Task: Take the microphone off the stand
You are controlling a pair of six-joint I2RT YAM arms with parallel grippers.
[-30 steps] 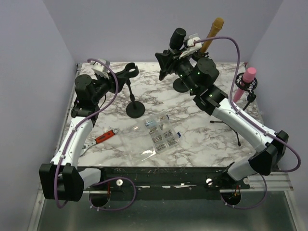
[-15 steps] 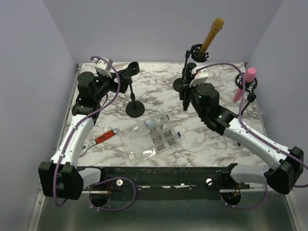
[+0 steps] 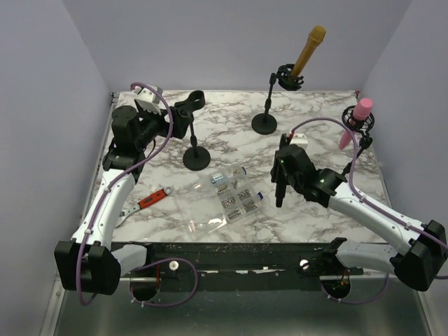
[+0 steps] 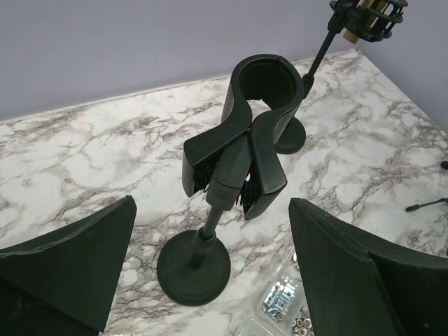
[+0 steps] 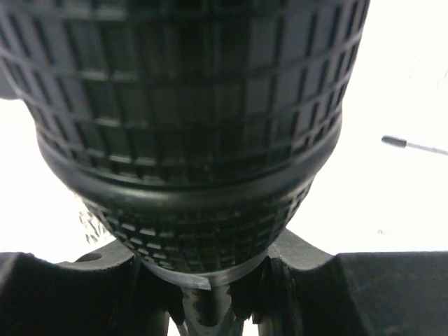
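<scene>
At the left, we see the left gripper (image 4: 211, 206) open. Its fingers (image 4: 77, 259) are spread wide to either side of the stand (image 3: 195, 158) and do not touch it. The stand's clip (image 4: 262, 84) is empty, and its round base sits on the counter (image 3: 231, 126). Near the counter's front left lies a red tool (image 3: 155, 198). Right of the stand, a clear box (image 3: 227, 197) of small hardware lies flat.

Further right we find the mic (image 3: 279, 194). It is off the stand, in the right gripper (image 3: 281, 173), which is closed on it. It hangs nearly upright with its slim end down, just right of the box; we cannot tell whether that end touches the counter. In the right wrist view its grille (image 5: 189, 105) fills most of the frame, with the gripper's fingers (image 5: 49, 287) at the bottom corners.

At the back, a gold mic (image 3: 309, 49) sits in its own stand. At the right edge, a pink mic (image 3: 362, 110) rests in a shock mount.
</scene>
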